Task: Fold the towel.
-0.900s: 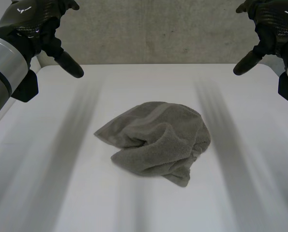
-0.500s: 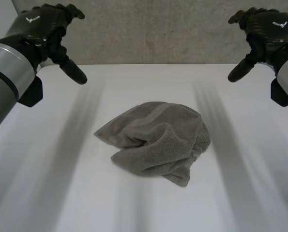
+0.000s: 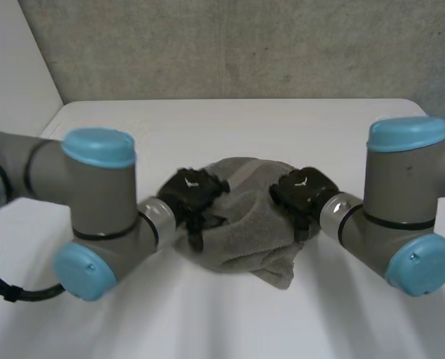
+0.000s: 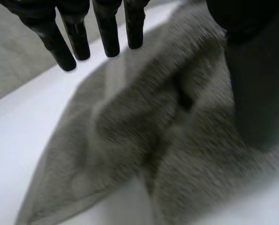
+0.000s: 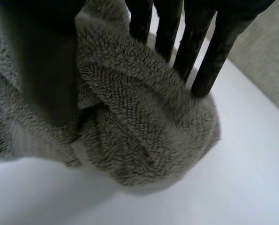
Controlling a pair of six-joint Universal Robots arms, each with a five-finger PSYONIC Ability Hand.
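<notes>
A grey towel (image 3: pixel 246 224) lies crumpled in a heap at the middle of the white table (image 3: pixel 229 123). My left hand (image 3: pixel 193 194) is low over the towel's left side. In its wrist view the fingers (image 4: pixel 107 33) are straight and spread above the towel's (image 4: pixel 144 140) edge, with the thumb (image 4: pixel 259 84) over the cloth; it is open and holds nothing. My right hand (image 3: pixel 303 192) is on the towel's right side. Its straight fingers (image 5: pixel 213 54) dip into a raised fold of the towel (image 5: pixel 139 122), the thumb (image 5: pixel 41 65) rests beside that fold, and the hand is open.
Both arms' elbows (image 3: pixel 95 217) (image 3: pixel 405 217) hang low over the near half of the table. A grey wall (image 3: pixel 244 45) stands behind the table's far edge. Bare table top surrounds the towel on all sides.
Both hands came down from high at the back corners to the towel, the left onto its left side and the right onto its right side. The towel has not moved.
</notes>
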